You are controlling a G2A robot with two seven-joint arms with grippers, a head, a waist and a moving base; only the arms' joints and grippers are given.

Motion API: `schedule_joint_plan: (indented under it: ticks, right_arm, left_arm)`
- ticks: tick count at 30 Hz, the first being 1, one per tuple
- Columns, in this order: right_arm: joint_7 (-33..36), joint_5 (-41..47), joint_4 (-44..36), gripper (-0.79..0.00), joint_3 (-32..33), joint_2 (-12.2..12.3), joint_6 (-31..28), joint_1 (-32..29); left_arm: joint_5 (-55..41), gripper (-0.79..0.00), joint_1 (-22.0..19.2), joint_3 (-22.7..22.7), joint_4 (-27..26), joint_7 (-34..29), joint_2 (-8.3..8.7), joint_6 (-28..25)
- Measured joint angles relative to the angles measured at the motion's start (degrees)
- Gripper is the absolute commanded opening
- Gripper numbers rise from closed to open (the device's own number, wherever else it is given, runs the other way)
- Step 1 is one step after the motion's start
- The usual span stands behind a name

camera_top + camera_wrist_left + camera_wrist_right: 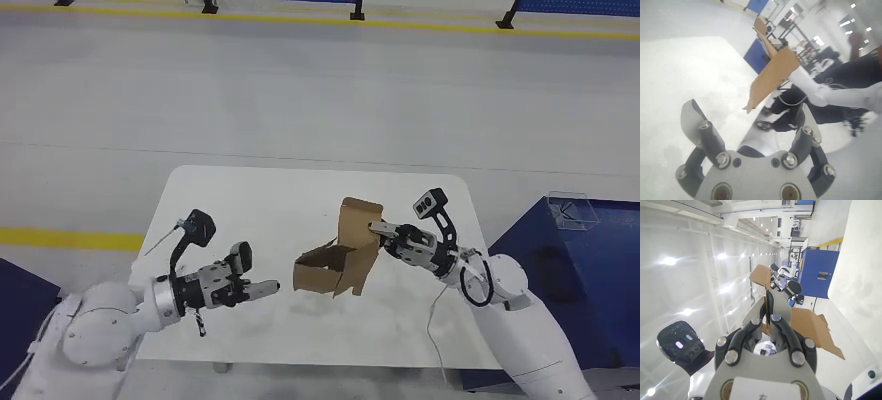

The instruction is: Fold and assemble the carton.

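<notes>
White bench (pixel 210 200) beneath both arms: right claw (pixel 378 229) pinches one flap of the half-folded brown carton (pixel 335 268); left claw (pixel 265 289) spread wide apart, near it.

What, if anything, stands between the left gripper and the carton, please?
Nothing visible does. The open left gripper sits apart from the carton, with just table between them. The right gripper is shut on a flap at the carton's opposite side.
</notes>
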Motion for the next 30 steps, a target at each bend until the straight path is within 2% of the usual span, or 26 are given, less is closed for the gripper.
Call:
schedule_joint_plan:
  ticks: [2,5,8,13,20,25,30]
  right_arm:
    - [-0.9,0.0,-0.1,-0.785,-0.3,-0.2,-0.4,-0.1]
    - [-1.9,-0.6,0.0,-0.785,-1.1,-0.6,-0.9,0.0]
    - [-2.3,-1.0,0.0,-0.785,-1.8,-0.9,-1.1,0.2]
    - [-4.2,-3.6,0.1,-0.785,-2.3,-1.2,-1.5,0.7]
    - [-7.9,-6.5,-0.2,-0.785,-2.5,-1.7,-2.5,0.3]
    - [-7.3,-6.4,-0.8,-0.785,-3.2,-2.0,-1.5,0.1]
    - [-3.7,-3.7,-0.7,-0.785,-5.2,-2.5,2.0,0.3]
  left_arm:
    - [12.2,0.0,2.3,2.3,-3.4,6.3,-0.27,1.0]
    - [25.3,0.0,4.0,6.2,-4.7,13.4,-0.73,3.8]
    - [31.3,0.0,3.2,9.8,-4.1,15.5,-1.2,5.9]
    - [32.3,0.0,1.4,13.6,-4.6,15.8,-1.69,5.3]
    - [32.7,0.0,1.3,18.0,-7.9,13.9,-1.97,2.0]
    - [33.2,0.0,0.0,21.0,-8.2,12.5,-2.32,0.8]
    - [33.9,0.0,-3.2,24.6,-7.1,11.3,-3.06,1.4]
